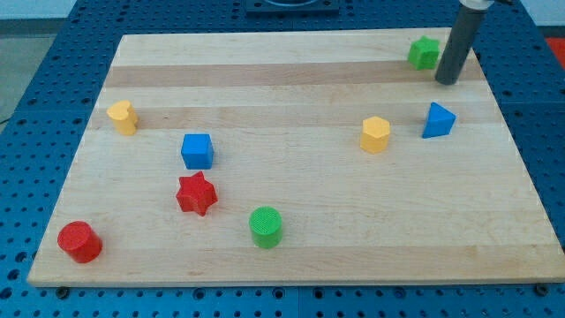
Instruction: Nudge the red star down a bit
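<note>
Jawless, my tip [448, 81] sits by the tabletop's [291, 79] top-right corner, so crossing to the red star [196, 194] risks clipping the blue cube [198, 151]

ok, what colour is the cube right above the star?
Blue. The cube sits just above the red star, clearest in the camera view.

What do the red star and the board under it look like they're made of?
The red star looks like matte moulded or printed plastic: uniform colour, soft sheen. The board looks like light unvarnished wood, with grain lines and plank bands visible. My tip is far off, near the green block.
</note>
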Controlling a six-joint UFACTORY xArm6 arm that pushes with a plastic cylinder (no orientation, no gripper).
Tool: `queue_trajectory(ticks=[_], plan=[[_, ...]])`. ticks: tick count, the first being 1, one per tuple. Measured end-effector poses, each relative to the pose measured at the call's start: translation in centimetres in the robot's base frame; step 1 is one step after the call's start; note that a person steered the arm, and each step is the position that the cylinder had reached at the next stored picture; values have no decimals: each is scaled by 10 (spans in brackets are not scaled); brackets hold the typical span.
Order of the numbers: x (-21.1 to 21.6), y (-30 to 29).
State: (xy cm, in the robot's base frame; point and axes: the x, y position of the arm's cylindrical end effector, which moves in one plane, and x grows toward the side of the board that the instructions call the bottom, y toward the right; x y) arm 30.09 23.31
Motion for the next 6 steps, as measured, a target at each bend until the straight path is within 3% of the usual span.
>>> queue_trajectory(ticks=[2, 3, 5, 6], plan=[[-15, 0], [12, -9], [16, -27], [15, -112]])
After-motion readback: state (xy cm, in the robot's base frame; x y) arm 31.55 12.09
